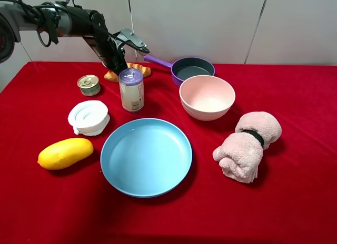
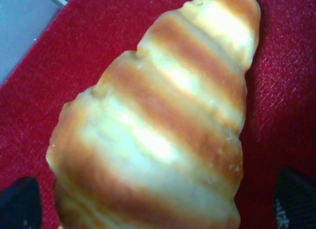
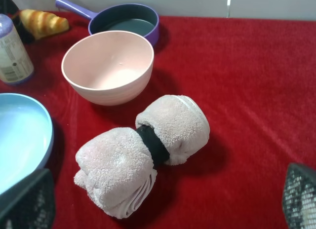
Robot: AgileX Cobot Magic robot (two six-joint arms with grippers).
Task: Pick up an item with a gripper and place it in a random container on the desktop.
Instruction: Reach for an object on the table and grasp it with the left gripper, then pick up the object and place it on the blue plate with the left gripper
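One of each kind sits on the worktop (image 1: 295, 202), nine things in all:

- one croissant (image 1: 141, 70)
- one yellow mango (image 1: 65, 153)
- one light-blue plate (image 1: 146, 156)
- one pink bowl (image 1: 207, 97)
- one purple saucepan (image 1: 192, 69)
- one rolled pink towel (image 1: 247, 145)
- one small tin (image 1: 88, 84)
- one tall lilac-lidded can (image 1: 131, 90)
- one round white plastic piece (image 1: 88, 118)

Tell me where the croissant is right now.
High view: the croissant lies far back on the left, just behind the bottle, directly beneath the left gripper.
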